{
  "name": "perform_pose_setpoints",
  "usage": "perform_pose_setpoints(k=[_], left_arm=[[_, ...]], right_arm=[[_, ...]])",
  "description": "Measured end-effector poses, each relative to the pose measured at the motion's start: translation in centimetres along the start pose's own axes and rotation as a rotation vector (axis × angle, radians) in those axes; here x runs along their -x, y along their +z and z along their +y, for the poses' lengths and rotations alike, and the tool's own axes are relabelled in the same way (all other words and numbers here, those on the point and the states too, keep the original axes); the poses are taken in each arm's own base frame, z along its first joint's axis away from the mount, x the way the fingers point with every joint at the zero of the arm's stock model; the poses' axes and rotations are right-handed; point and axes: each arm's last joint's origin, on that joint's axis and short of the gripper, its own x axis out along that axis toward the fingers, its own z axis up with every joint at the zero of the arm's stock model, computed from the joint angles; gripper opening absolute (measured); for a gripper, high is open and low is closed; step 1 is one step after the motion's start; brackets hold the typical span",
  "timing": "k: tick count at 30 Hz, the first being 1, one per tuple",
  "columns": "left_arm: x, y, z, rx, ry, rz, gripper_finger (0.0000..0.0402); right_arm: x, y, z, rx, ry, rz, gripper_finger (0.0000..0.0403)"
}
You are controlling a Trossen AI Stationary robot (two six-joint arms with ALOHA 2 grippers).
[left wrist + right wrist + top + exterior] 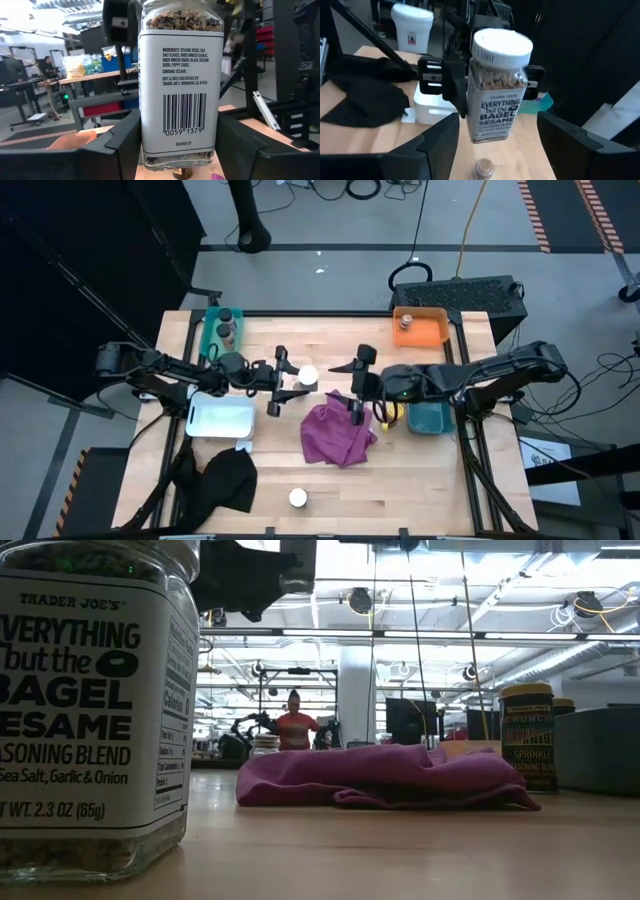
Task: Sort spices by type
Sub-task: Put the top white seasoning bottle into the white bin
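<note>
My left gripper reaches in from the table's left and is shut on a white-lidded seasoning jar over the table's middle. My right gripper faces it from the right, open, with the jar just ahead of its fingers and touching nothing. A second white-lidded jar stands on its base near the near edge, filling the low view's left. A yellow-lidded jar stands beside the teal tray. More jars sit in the green tray and the orange tray. My left gripper pinches the jar's body between its two fingers, one on each flat side. The fingers come level from the table's left. The jar stands upright in the hold with its lid up and is lifted clear of the table.
A magenta cloth lies crumpled near the right gripper. A white tray and a black cloth are on the near left, and a teal tray is on the right. A small brown-topped object sits on the table by the held jar.
</note>
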Motion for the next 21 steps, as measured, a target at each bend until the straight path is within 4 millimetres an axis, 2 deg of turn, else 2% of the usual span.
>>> perform_pose_setpoints(k=[4, 10, 15, 21], left_arm=[[0.0, 0.1, -0.1, -0.002, -0.027, -0.014, 0.0207], [-0.3, 0.4, -0.3, -0.008, -0.064, -0.030, 0.0207], [-0.9, 1.0, -0.7, -0.030, -0.099, -0.045, 0.0207], [-1.0, 1.2, -0.9, -0.038, -0.110, -0.052, 0.0207]], right_arm=[[-0.6, -1.5, 0.3, -0.008, -0.011, -0.076, 0.0251], [-1.3, -1.4, -0.2, -0.069, 0.110, -0.161, 0.0251], [-2.5, -2.1, -0.1, -0.055, 0.138, -0.159, 0.0252], [-3.1, -2.1, 0.1, -0.015, 0.142, -0.212, 0.0251]])
